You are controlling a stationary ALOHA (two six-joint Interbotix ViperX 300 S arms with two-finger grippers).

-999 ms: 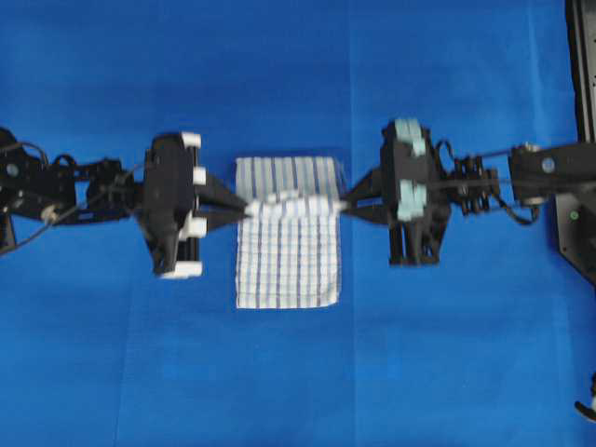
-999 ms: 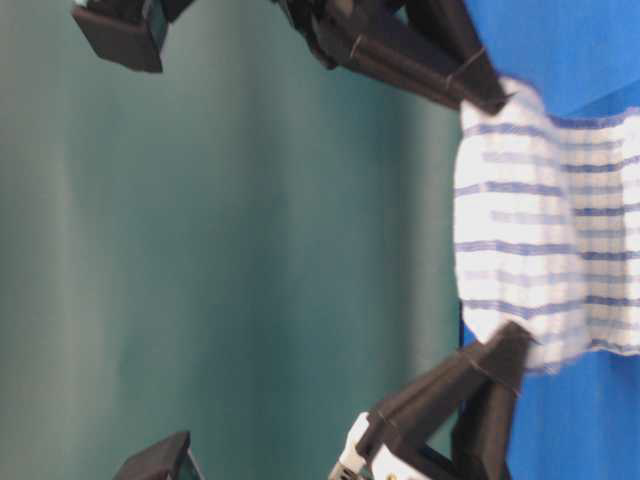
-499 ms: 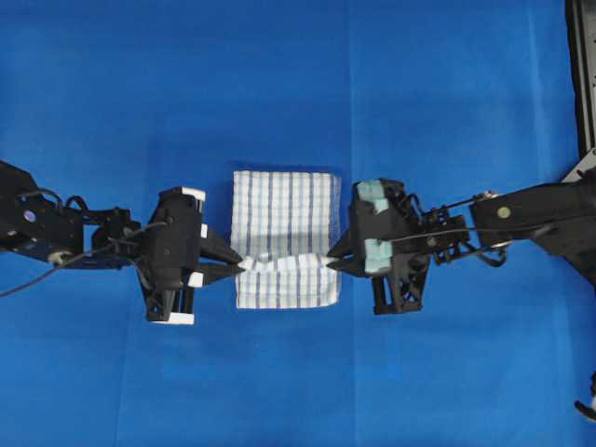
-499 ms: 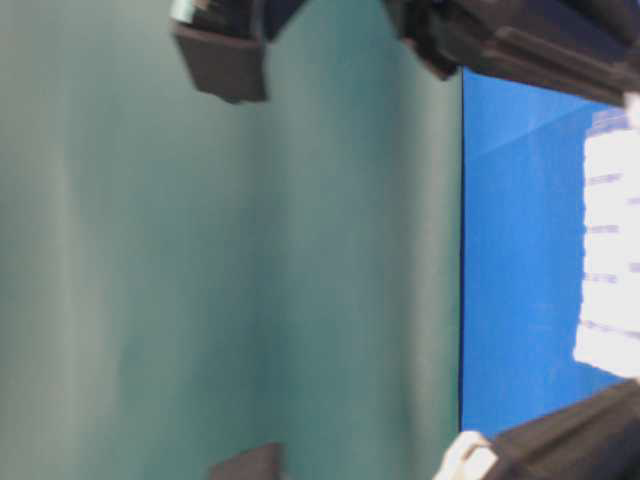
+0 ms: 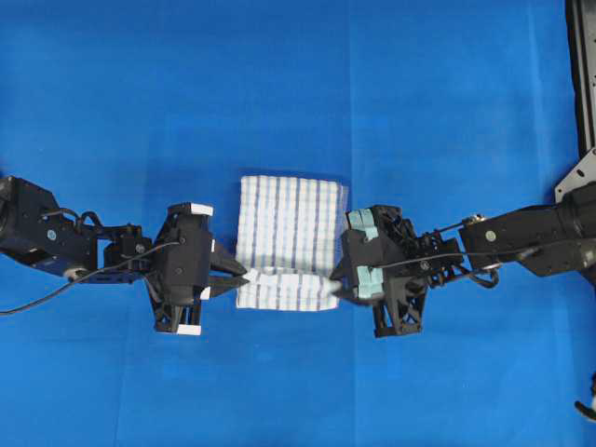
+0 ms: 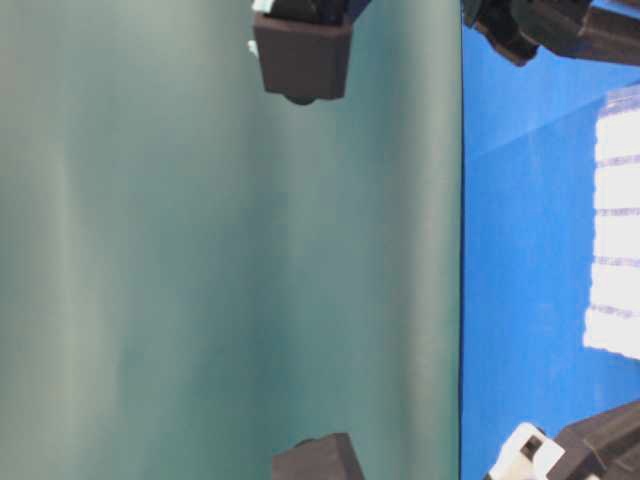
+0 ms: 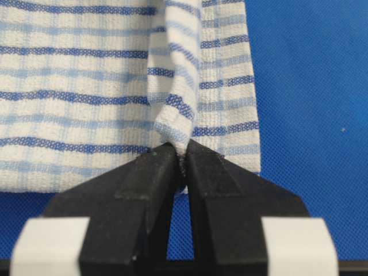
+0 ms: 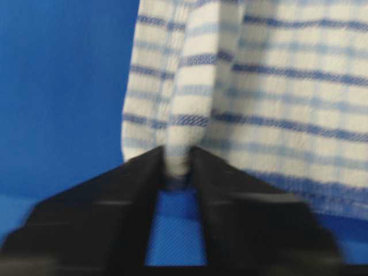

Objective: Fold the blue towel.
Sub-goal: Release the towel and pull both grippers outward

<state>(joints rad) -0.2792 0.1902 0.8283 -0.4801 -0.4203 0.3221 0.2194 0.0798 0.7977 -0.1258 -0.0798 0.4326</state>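
Towel edge down at lower fold line

Blue-striped white towel point(image 5: 289, 240) mid-frame on tabletop point(image 5: 279, 84), long axis vertical. Left tool point(image 5: 240, 279) and right tool point(image 5: 337, 287) pinching opposite ends of lower edge, right jaws looser; equally near.

Both arms reach inward, low; the left gripper point(image 5: 244, 277) pinches tight, the right gripper point(image 5: 333, 287) seemingly loosening.
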